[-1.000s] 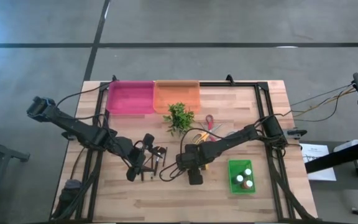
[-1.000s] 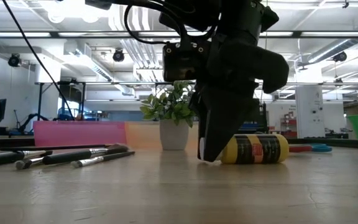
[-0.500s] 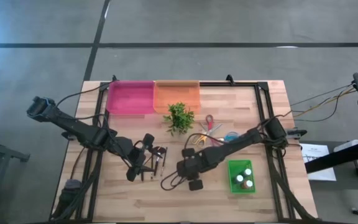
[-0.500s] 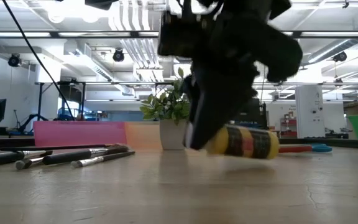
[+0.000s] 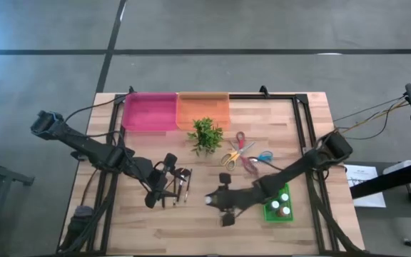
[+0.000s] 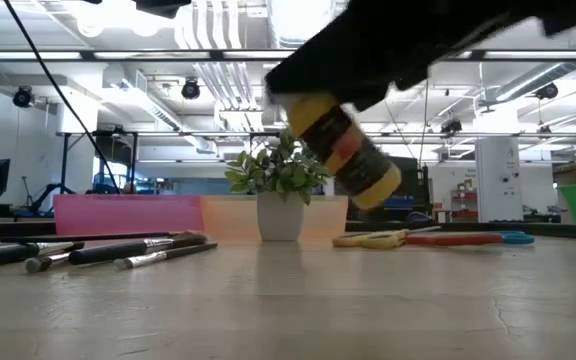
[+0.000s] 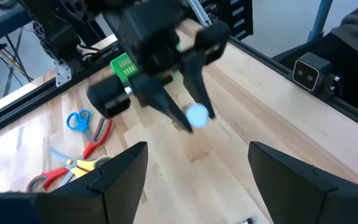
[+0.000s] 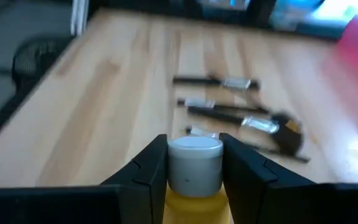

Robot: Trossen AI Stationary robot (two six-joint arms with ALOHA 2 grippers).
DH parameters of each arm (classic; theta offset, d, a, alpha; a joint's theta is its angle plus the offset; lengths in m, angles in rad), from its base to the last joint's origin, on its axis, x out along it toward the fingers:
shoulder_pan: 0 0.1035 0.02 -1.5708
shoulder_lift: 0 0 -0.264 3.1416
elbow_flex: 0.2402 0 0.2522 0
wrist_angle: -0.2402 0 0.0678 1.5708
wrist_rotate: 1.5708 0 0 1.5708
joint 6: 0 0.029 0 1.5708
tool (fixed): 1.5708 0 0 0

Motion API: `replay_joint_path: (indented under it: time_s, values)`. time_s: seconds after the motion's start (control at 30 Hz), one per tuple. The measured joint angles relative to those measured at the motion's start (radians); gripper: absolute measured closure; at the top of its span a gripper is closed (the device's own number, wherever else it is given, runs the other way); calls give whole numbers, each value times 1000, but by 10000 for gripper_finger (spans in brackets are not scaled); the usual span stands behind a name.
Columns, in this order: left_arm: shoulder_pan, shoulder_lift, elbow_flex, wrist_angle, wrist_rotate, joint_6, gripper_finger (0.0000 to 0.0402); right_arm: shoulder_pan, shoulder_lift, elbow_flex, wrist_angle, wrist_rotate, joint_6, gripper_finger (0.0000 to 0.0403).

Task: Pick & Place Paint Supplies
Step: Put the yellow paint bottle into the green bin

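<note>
My right gripper (image 5: 215,201) is shut on a yellow paint bottle (image 6: 345,150) with a white cap (image 8: 194,160) and holds it above the table's near middle. Several thin dark-handled brushes (image 5: 180,184), one with a fluffy brown head, lie flat on the wood to its left; they also show in the low view (image 6: 118,249) and the right wrist view (image 8: 238,112). My left gripper (image 5: 164,183) hovers just left of the brushes, open (image 7: 197,186), touching nothing. A green bin (image 5: 267,212) holds small capped bottles (image 5: 284,203). My right gripper pinches the yellow bottle between its two fingers (image 8: 151,168) at the shoulder and white cap (image 8: 194,149). The bottle lies along the fingers, with the yellow body (image 8: 194,208) farther back. The fingers point toward the table's left. The bottle is lifted clear and tilted (image 6: 368,175).
A pink tray (image 5: 150,111) and an orange tray (image 5: 203,108) sit at the far edge. A potted green plant (image 5: 205,134) stands mid-table, with scissors (image 5: 236,151) (image 5: 261,158) to its right. Bare wood (image 5: 191,228) lies along the near edge.
My right gripper has picked the yellow bottle up from where it lay on the table, moved toward the near edge and turned its fingers toward the table's left. The bottle, flat on the wood a second ago, now hangs tilted in the air. The scissors behind it are uncovered.
</note>
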Motion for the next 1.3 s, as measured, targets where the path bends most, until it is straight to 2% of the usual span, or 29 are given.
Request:
replay_joint_path:
  time_s: [0.23,0.5,0.67,0.93,1.07,1.3]
  values:
    - [0,0,0,9,0,2,115,11,3,-191,481,48,-49,292]
    - [0,0,0,13,0,3,115,12,156,-217,815,45,-99,292]
    - [0,0,0,12,0,3,115,5,233,-214,898,39,-105,292]
    - [0,0,0,12,0,3,115,-3,195,-219,875,23,-133,292]
    - [0,0,0,12,0,3,115,-48,182,-225,844,-117,-111,292]
    - [0,0,0,12,0,3,115,-185,183,-226,847,-574,-73,292]
